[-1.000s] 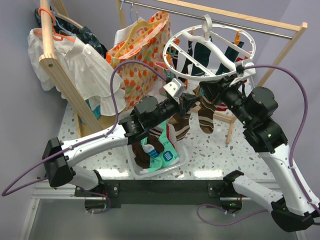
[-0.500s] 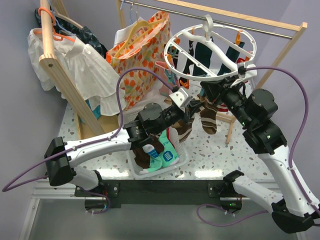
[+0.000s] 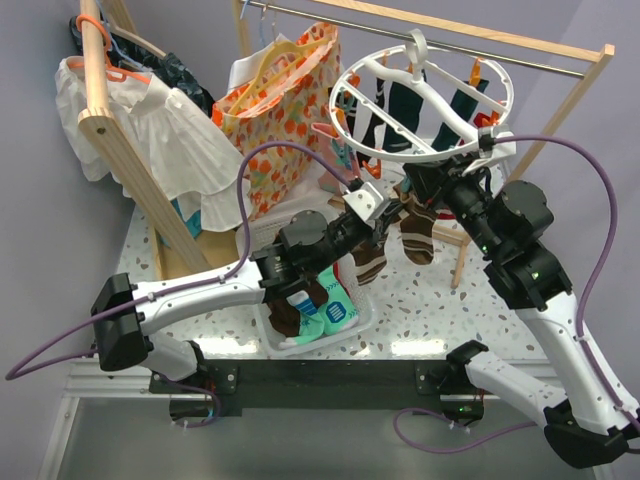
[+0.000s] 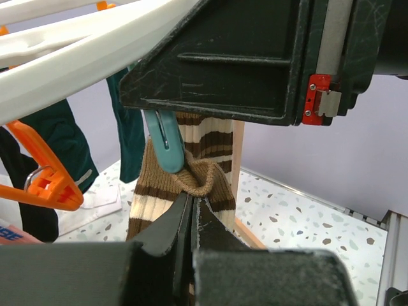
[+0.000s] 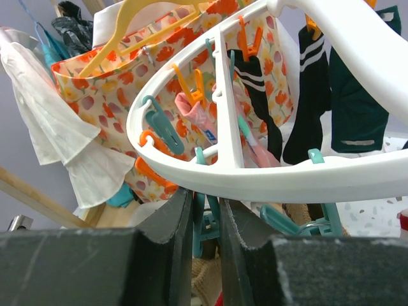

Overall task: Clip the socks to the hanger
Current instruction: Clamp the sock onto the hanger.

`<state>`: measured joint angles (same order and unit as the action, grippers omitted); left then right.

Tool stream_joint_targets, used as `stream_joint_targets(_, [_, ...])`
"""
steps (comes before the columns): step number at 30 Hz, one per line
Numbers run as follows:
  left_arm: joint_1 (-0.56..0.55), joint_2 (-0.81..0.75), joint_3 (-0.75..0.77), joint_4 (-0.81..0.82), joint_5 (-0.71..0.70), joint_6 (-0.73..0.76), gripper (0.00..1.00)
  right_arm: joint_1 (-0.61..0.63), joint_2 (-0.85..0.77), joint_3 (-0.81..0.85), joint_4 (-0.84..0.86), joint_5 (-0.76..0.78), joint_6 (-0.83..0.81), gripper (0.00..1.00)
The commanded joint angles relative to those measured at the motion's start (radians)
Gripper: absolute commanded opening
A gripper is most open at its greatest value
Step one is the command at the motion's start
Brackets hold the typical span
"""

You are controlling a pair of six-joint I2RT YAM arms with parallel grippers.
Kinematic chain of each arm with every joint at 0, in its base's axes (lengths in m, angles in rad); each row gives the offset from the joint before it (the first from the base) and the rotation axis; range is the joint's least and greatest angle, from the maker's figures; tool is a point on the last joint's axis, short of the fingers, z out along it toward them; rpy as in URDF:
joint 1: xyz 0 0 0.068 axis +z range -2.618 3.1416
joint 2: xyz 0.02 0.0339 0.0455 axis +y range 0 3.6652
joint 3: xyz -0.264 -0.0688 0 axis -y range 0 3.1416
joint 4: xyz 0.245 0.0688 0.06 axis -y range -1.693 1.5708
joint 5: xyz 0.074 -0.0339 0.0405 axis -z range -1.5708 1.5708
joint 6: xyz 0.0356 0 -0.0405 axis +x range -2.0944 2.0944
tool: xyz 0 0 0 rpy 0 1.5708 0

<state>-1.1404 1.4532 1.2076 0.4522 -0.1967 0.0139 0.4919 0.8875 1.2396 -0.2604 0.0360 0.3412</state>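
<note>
My left gripper [image 4: 194,207] is clamped fully closed on the cuff of the brown sock [image 4: 191,182], beneath the near rim of the hanger [image 5: 255,175]. My right gripper [image 5: 205,204] pinches the teal clip [image 4: 164,143] there. I must seat the cuff deep in the clip's mouth before releasing the pinch.

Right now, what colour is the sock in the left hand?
Brown with cream stripes; the left wrist view shows the sock best.

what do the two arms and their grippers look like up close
The left arm and right arm both have white links between chunky black joint housings, and a purple cable loops along each. The left gripper and right gripper have scuffed matt black fingers that taper to narrow tips.
</note>
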Motion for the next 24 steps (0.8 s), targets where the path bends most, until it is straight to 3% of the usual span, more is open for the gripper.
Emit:
stream_joint_targets(1, [-0.015,0.018,0.04,0.06,-0.035,0.047,0.0,0.002,-0.01,-0.006,0.047,0.021,0.032,0.11])
stream_joint_targets(24, [-0.036,0.03,0.069,0.095,-0.093,0.098,0.0,0.0,-0.025,-0.034,0.052,0.09,0.025,0.13])
